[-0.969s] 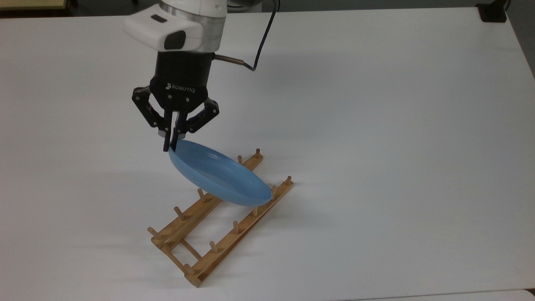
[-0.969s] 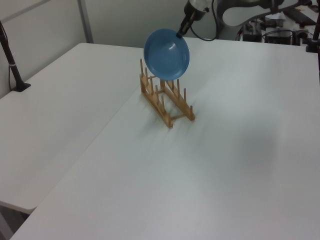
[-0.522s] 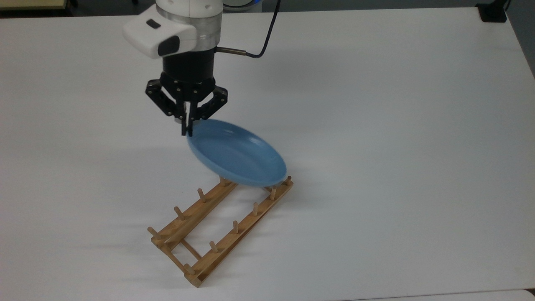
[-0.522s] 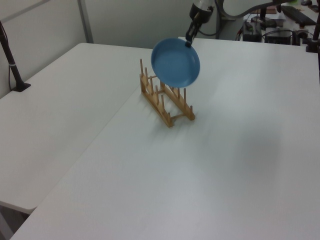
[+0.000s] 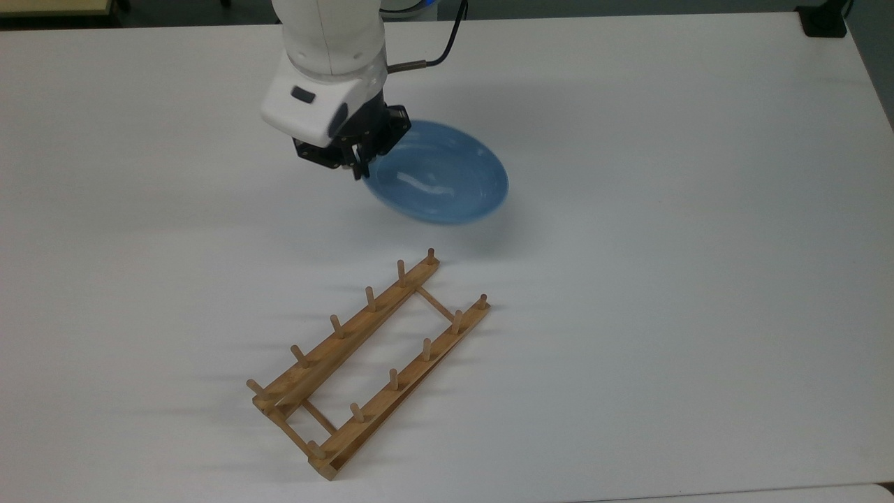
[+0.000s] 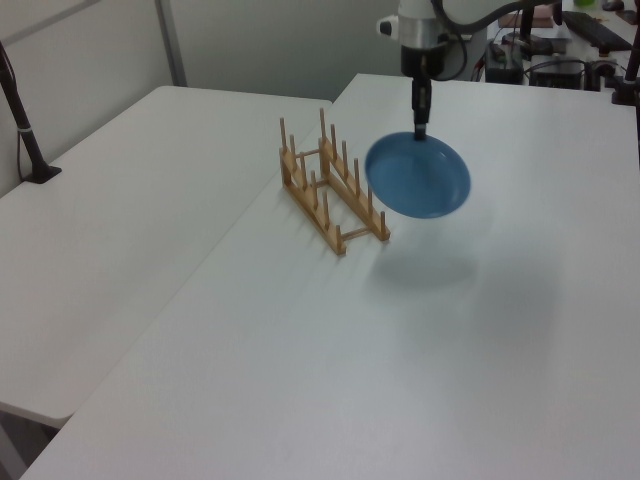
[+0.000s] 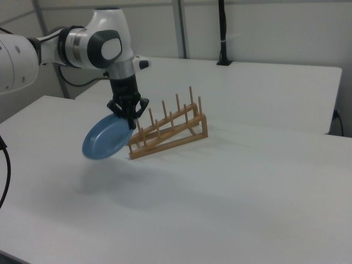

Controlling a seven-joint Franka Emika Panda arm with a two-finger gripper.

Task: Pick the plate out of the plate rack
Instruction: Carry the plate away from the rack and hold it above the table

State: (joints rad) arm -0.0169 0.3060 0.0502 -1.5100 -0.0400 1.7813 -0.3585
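Two black fingers of the gripper (image 5: 361, 168) pinch the rim of the smooth, round, light blue plate (image 5: 440, 173), which hangs tilted below them, clear of the pegged wooden plate rack (image 5: 369, 360) nearby.

Light blue plate (image 5: 440, 173), light-brown wooden plate rack (image 5: 368, 362), plain white table (image 5: 663, 209), white arm (image 5: 328, 42).
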